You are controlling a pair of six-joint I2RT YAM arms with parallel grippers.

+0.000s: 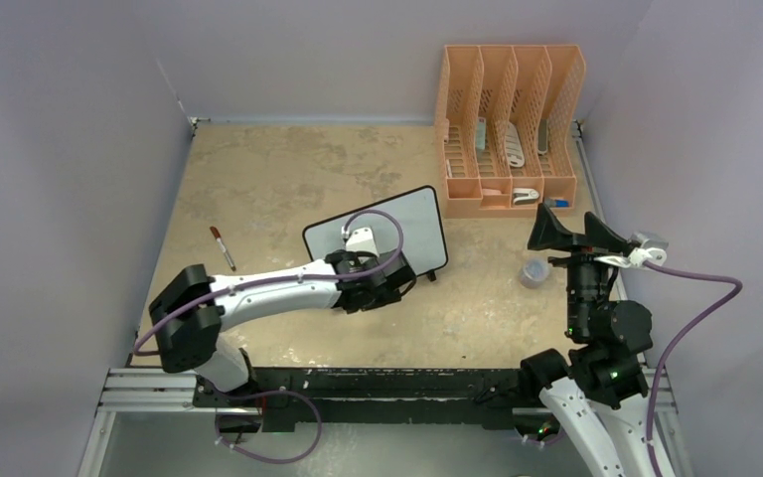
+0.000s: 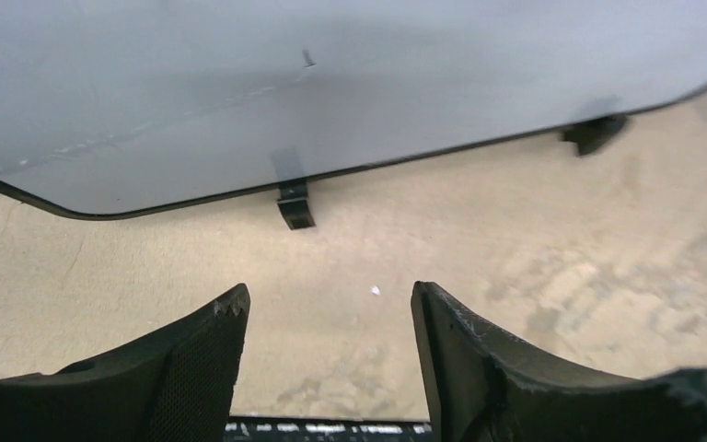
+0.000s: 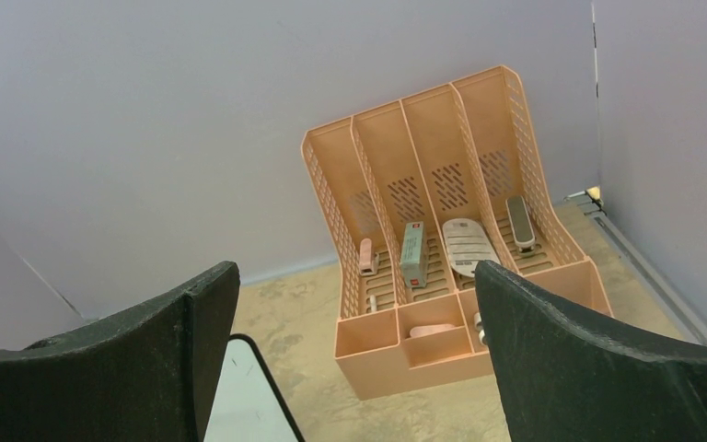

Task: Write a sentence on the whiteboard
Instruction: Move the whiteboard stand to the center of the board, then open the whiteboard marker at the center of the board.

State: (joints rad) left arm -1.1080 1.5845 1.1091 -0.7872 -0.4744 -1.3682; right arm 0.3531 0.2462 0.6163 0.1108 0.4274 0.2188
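The whiteboard (image 1: pixel 397 231) stands tilted near the table's middle, white with a thin black frame and small black feet. No lettering shows on it; only a few faint marks. It fills the top of the left wrist view (image 2: pixel 239 92), and its corner shows in the right wrist view (image 3: pixel 239 396). My left gripper (image 1: pixel 389 281) is open and empty just in front of the board's lower edge, its fingers (image 2: pixel 202 359) over bare table. My right gripper (image 1: pixel 568 235) is open and empty, held high at the right. A marker (image 1: pixel 223 247) with a red end lies on the table at the left.
An orange file organiser (image 1: pixel 509 129) with several small items stands at the back right, also in the right wrist view (image 3: pixel 451 267). A small translucent cup (image 1: pixel 533 272) sits beside the right arm. Grey walls close in the table on three sides.
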